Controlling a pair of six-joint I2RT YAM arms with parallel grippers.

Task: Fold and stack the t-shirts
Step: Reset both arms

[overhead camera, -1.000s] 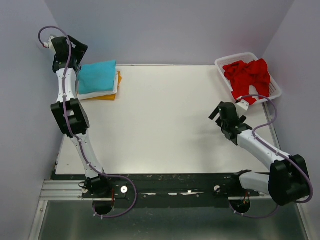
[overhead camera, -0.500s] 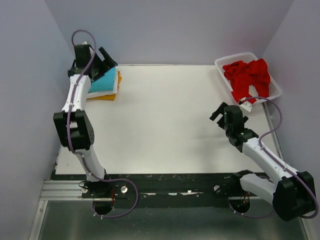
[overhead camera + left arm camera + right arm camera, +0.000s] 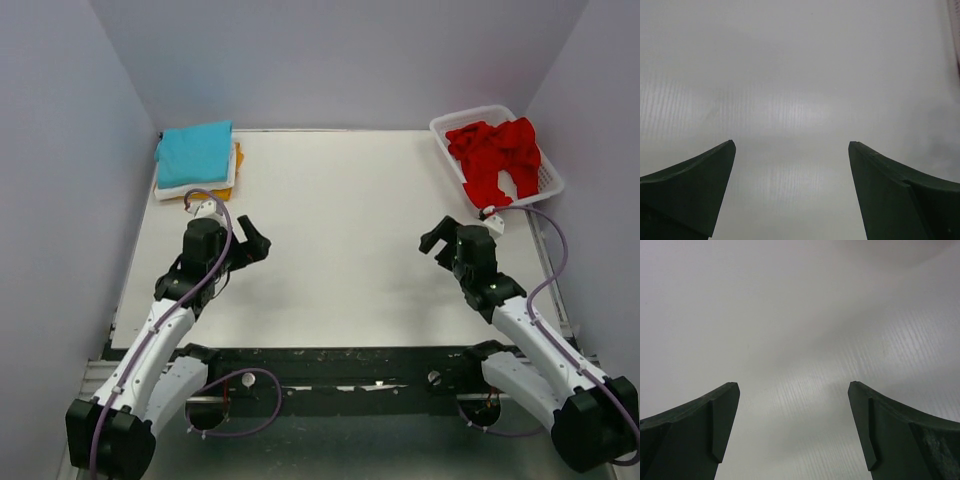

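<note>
Shirts lie at the two far corners of the white table, well apart from both grippers. At the far left, the turquoise t-shirt sits folded into a neat rectangle on top of a stack. The white t-shirt shows as a thin edge under it, and the orange t-shirt peeks out at the right and near sides. The left gripper hovers over bare table near and slightly right of that stack, not touching it. Its wrist view shows its dark green fingers spread wide with nothing between them, only the faintly ribbed, matte tabletop. At the far right, the red t-shirts lie crumpled in a heap inside the white plastic slatted basket. The right gripper hangs over the table near and left of the basket, apart from it. Its wedge-shaped fingers likewise stand wide apart and hold nothing.
</note>
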